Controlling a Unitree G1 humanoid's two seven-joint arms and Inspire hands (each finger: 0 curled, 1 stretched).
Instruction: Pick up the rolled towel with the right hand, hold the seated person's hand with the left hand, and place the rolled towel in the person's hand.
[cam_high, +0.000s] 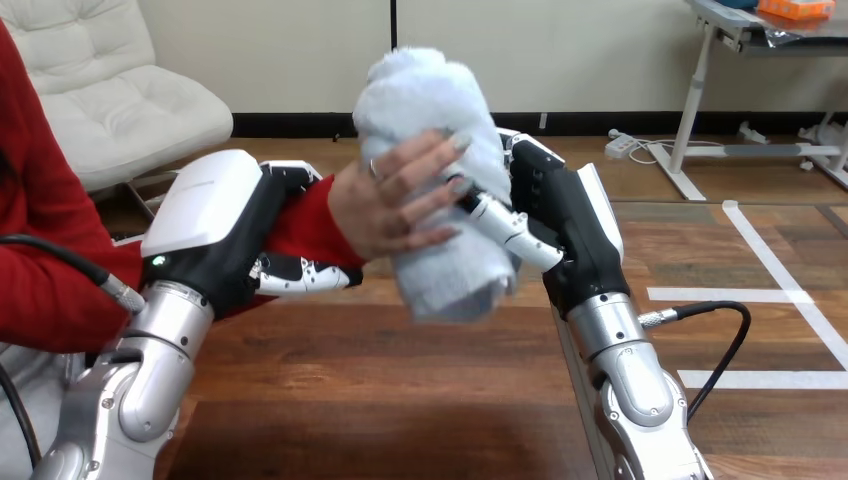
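Pale blue-white terry is what you see first: the rolled towel (430, 100) stands nearly upright in the air, well above the desk (400, 400) and touching none of it. Its top end rises above both hands and its lower end hangs free below them.

The person's hand (385, 205) comes in from the view's left and wraps the middle of the roll, with its fingertips spread across the front of the cloth.

On the towel's other side you have the robot's right hand (560, 220), its palm turned to the roll. One of its fingers (510, 228) lies across the front of the towel, its tip just below the person's fingertips, while the upper part of the hand goes round behind the cloth. So the right hand is clasped on the towel, and both it and the person's hand are on it.

Farther left, your left hand (225, 225) sits over the person's wrist in the red sleeve (300, 220), white back shell up. Its fingers (300, 275) curl in beneath the sleeve, clasping the wrist from below.

Both silver forearms rise from the bottom edge, one on each side of the towel.
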